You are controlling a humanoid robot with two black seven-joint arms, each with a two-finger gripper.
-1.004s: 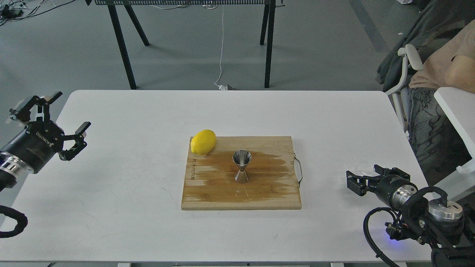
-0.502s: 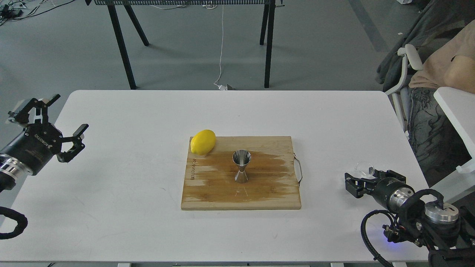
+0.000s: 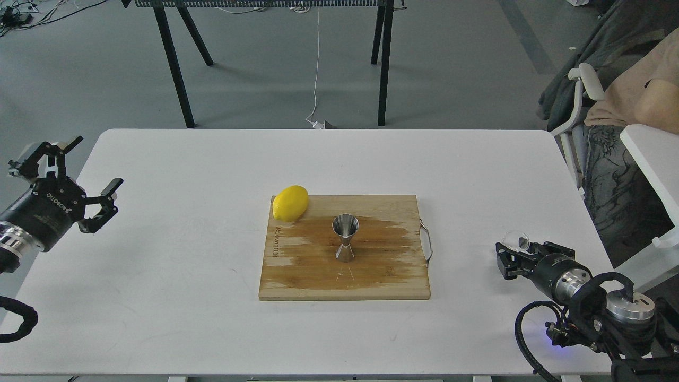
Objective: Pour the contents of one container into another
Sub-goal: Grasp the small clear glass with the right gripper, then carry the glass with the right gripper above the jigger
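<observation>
The steel jigger (image 3: 345,238) stands upright in the middle of the wooden cutting board (image 3: 382,281). The clear glass cup (image 3: 517,242) is at the table's right side, only its rim and upper part showing, tilted, between the fingers of my right gripper (image 3: 515,254). That gripper appears shut on the cup, low over the table and well right of the board. My left gripper (image 3: 94,164) hovers open and empty at the table's left edge, far from the board.
A yellow lemon (image 3: 290,202) rests on the board's far-left corner. The board has a wet patch and a metal handle (image 3: 427,243) on its right side. A chair with clothing (image 3: 599,106) and a second white table (image 3: 652,159) stand beyond the right edge.
My left gripper has drifted left and slightly down, staying open. My right gripper shifted a little and closed in around the glass cup, which now shows more clearly above the fingers.
</observation>
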